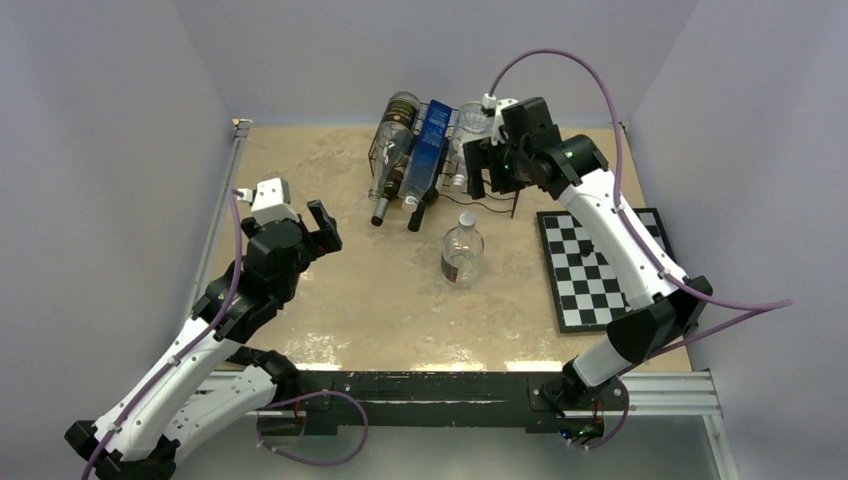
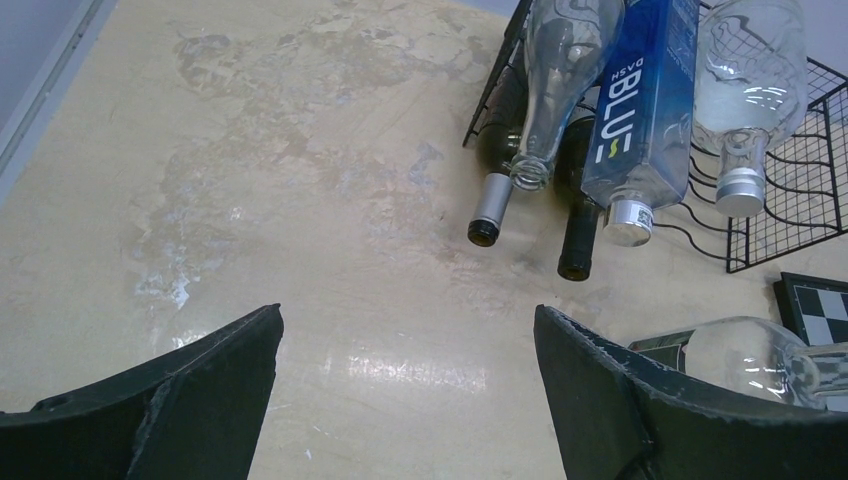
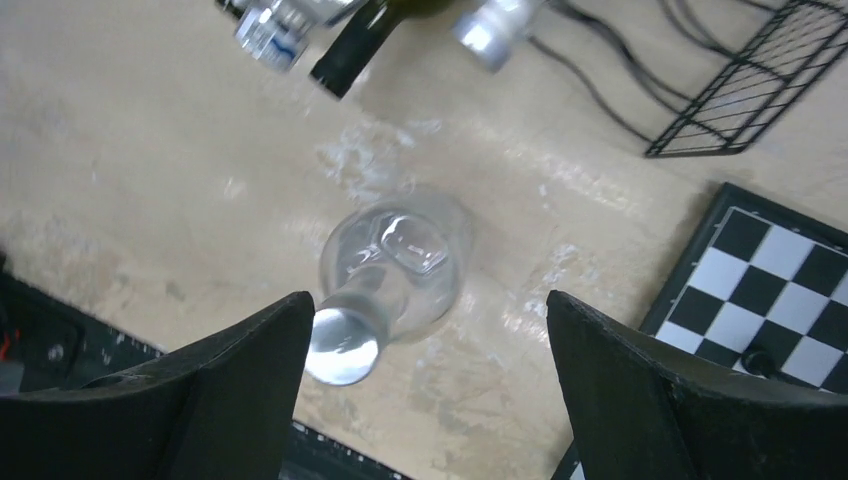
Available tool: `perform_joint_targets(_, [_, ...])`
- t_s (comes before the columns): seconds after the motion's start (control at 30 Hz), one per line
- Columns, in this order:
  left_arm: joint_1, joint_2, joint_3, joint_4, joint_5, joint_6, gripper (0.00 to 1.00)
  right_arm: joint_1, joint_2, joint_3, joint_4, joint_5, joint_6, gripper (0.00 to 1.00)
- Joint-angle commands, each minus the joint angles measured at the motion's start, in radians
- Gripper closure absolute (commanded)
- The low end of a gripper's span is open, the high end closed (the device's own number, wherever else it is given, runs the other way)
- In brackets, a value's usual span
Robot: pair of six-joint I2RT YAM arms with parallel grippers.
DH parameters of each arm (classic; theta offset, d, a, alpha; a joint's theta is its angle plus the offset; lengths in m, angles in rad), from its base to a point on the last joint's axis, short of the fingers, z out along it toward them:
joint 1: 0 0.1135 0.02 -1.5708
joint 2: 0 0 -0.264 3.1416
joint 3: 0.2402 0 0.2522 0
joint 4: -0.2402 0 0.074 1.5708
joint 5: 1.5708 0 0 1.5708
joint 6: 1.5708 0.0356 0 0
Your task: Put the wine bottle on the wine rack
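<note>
From above: wine bottle [image 1: 462,252] upright near mid-table [image 1: 330,290], bare surface open to its left, chessboard [image 1: 590,270] near on its right, wine rack [image 1: 377,160] loaded with lying bottles at the far edge behind. Left gripper [image 1: 318,226] raised over open table at left, arm bent. Right gripper [image 1: 490,175] reached out at the rack's right end.

Left wrist: 2 fingers [image 2: 180,400] spread wide, nothing between.

Right wrist: 2 fingers [image 3: 220,390] spread wide, above the bottle, not touching.

— What's on the worktop [image 1: 330,290]?
— A rack [image 2: 800,200] at the far middle. A clear bottle [image 1: 462,250] stands upright nearer, about centre. A chessboard [image 1: 590,270] lies flat to its right, by the right edge.
</note>
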Motion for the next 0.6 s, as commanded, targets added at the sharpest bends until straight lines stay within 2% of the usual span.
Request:
perform_joint_targets(0.0, [0.007, -0.002, -0.011, 0.038, 0.025, 0.007, 0.01, 0.086, 0.02, 0.001, -0.083, -0.095, -0.049, 0.1])
perform_joint_targets(0.2, [0.006, -0.027, -0.03, 0.024, 0.022, -0.003, 0.01, 0.132, 0.06, -0.015, -0.081, -0.092, -0.016, 0.1])
perform_joint_targets(0.37, [0.007, -0.032, -0.041, 0.019, 0.023, 0.0, 0.01, 0.134, 0.128, -0.002, -0.139, -0.072, -0.001, 0.28])
perform_joint_targets(0.57, [0.007, -0.022, -0.058, 0.017, 0.039, -0.008, 0.01, 0.134, 0.135, -0.032, -0.126, -0.076, 0.011, 0.35])
